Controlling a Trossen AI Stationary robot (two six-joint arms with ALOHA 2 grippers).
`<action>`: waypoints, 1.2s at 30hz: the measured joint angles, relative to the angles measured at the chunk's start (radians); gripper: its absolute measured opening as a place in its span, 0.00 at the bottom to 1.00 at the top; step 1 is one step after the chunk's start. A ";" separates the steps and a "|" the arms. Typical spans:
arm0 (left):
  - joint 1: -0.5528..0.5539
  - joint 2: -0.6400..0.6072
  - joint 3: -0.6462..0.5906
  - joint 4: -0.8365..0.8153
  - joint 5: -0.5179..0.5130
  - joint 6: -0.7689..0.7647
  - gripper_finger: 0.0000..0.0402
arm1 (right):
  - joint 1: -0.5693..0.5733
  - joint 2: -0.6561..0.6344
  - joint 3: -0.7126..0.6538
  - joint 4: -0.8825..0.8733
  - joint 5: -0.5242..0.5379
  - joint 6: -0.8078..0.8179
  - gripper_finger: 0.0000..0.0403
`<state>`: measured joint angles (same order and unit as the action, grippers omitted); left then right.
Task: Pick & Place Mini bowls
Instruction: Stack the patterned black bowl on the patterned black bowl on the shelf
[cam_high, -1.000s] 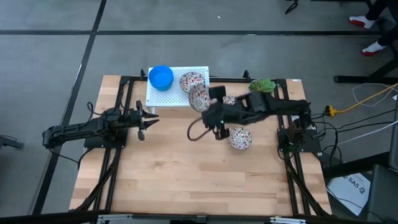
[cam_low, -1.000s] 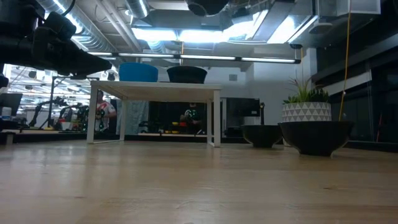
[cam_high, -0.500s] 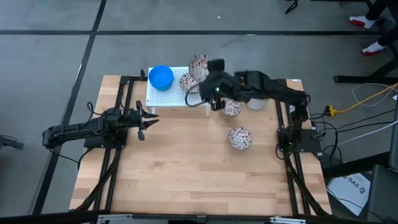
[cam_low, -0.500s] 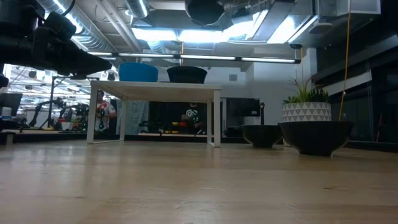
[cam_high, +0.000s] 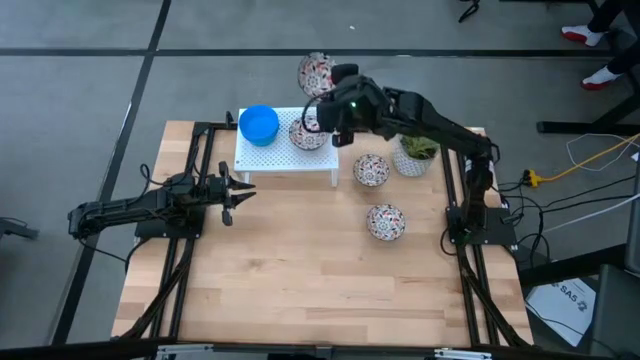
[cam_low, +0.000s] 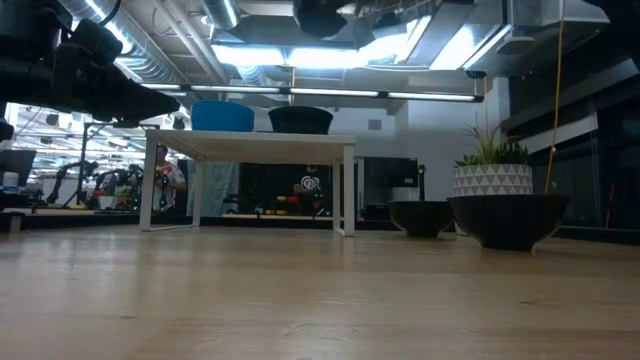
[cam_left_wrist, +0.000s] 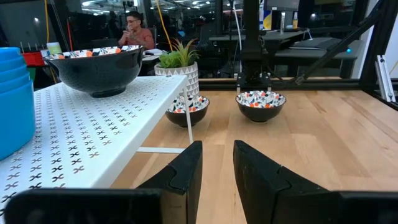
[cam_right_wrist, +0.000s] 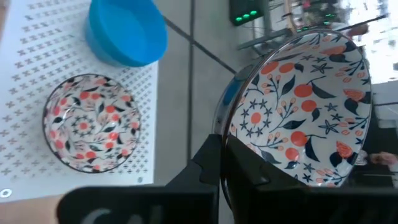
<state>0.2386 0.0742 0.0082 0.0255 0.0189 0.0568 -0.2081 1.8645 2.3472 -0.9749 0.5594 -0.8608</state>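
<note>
A white perforated stand (cam_high: 285, 150) at the table's far side carries a stack of blue mini bowls (cam_high: 259, 124) and one floral mini bowl (cam_high: 307, 134). Two more floral bowls (cam_high: 372, 170) (cam_high: 386, 221) rest on the wood to its right. My right gripper (cam_high: 335, 112) is high over the stand's far right part, shut on another floral bowl (cam_high: 316, 72). My left gripper (cam_high: 232, 193) stays level near the table's left side, open, with nothing between its fingers (cam_left_wrist: 186, 171). My right gripper pinches the floral bowl's rim (cam_right_wrist: 225, 138), one finger inside the bowl and one (cam_right_wrist: 208, 158) against its outer wall. The bowl is lifted clear and tipped on edge, its patterned inside (cam_right_wrist: 298, 106) turned sideways, high above the stand.
A white pot with a green plant (cam_high: 415, 155) stands just right of the stand, under my right arm. The near half of the wooden table (cam_high: 300, 290) bears nothing. Black rails (cam_high: 190, 250) run along both side edges.
My right gripper has swung from over the table's middle toward the far edge, rising slightly and rolling at the wrist. The floral bowl travelled with it, clear of the table, from over the stand's near right corner to above the stand's far side.
</note>
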 joint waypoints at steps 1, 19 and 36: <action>0.000 0.000 0.000 0.000 0.000 0.000 0.21 | -0.013 0.000 -0.004 -0.003 -0.021 0.004 0.03; 0.000 0.000 0.000 0.000 0.000 0.000 0.21 | -0.106 0.012 -0.165 0.028 -0.267 0.054 0.03; 0.000 0.000 0.000 0.000 0.000 0.000 0.21 | -0.122 0.094 -0.165 -0.038 -0.319 0.092 0.03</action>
<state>0.2384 0.0744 0.0082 0.0254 0.0189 0.0566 -0.3298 1.9583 2.1822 -1.0125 0.2401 -0.7692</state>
